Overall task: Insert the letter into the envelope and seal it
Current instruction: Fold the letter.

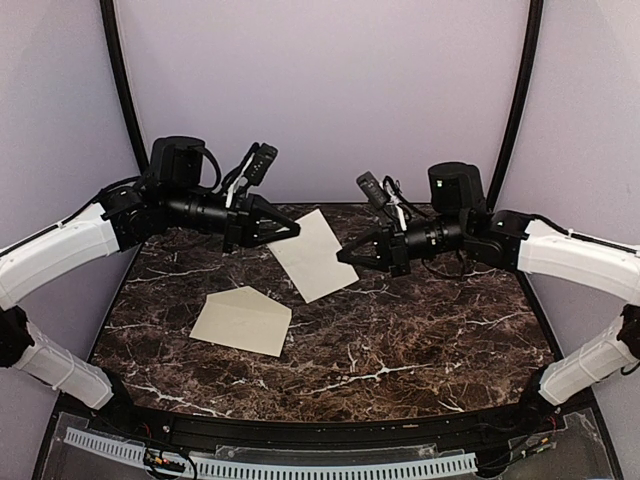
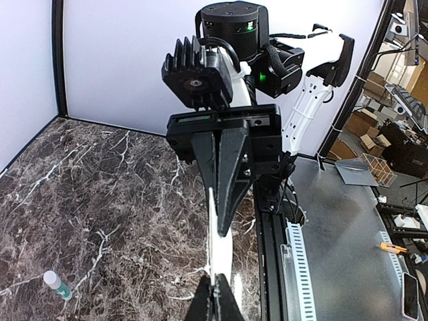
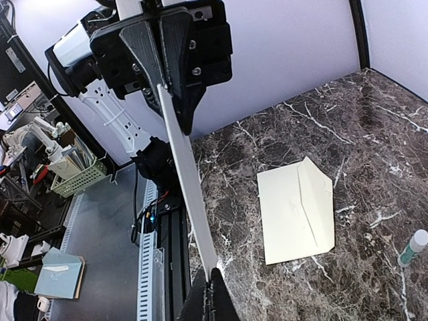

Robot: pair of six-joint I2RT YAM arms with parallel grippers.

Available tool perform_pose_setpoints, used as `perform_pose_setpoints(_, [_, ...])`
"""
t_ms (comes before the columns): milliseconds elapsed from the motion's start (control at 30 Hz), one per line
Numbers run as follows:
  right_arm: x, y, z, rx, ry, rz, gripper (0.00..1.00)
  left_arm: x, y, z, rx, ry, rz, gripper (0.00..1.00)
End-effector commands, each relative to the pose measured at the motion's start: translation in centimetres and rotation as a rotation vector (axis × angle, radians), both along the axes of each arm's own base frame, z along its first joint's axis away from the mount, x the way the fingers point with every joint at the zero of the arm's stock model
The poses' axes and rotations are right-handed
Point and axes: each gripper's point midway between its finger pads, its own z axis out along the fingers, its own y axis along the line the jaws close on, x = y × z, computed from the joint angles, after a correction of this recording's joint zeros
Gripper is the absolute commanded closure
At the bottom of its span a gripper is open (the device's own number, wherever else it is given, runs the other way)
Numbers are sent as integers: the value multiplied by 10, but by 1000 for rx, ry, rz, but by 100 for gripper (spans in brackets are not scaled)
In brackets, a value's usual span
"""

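The dark marble table (image 1: 420,340) is filling the lower half of the top view, and it is being reached over by two arms coming in from the left and right edges of the frame. The letter (image 1: 318,258) is being held in the air just above the centre of the frame, stretched between both tools and tilted, with one corner pointing toward the lower right. In both wrist views it is being seen edge-on as a thin pale strip running up the middle. The envelope (image 1: 242,320) is lying flat on the marble left of centre and lower down, apart from the letter, with its flap apparently folded out. The letter's upper-left edge is being pinched by the left gripper (image 1: 296,229), its fingers clamped together on the sheet. The upper-right edge is being pinched in the same way by the right gripper (image 1: 341,257). A small white tube (image 3: 413,247) with a green band is being shown on the marble at the lower right edge of the right wrist view.
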Motion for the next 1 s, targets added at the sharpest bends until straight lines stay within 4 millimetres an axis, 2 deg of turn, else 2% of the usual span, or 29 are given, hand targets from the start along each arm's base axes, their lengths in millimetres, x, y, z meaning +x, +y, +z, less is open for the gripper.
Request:
perform_pose_setpoints(0, [-2,-5,6,22,-27,-12,100,-2,8,9,-19,-36,10,100])
perform_pose_setpoints(100, [-2,-6,8,25,-25,-11,100,-1,10,11,-21,-40,16,100])
perform_pose_setpoints(167, [-3,-5,5,15,-12,-5,88,-1,11,12,-23,-43,19,100])
perform_pose_setpoints(233, [-3,-5,0,3,0,-2,85,0,13,13,-25,-47,23,100])
perform_pose_setpoints(367, [-4,-6,-6,-5,12,-7,94,1,15,15,-28,-51,30,100])
perform_pose_setpoints(400, [-3,-6,-6,-6,11,-12,100,1,15,16,-29,-52,31,100])
perform_pose_setpoints(800, [-1,-7,-14,-18,21,-27,100,1,21,22,-43,-69,49,100])
perform_pose_setpoints(967, [-1,-9,-10,-1,6,-35,100,1,22,23,-47,-70,48,100])
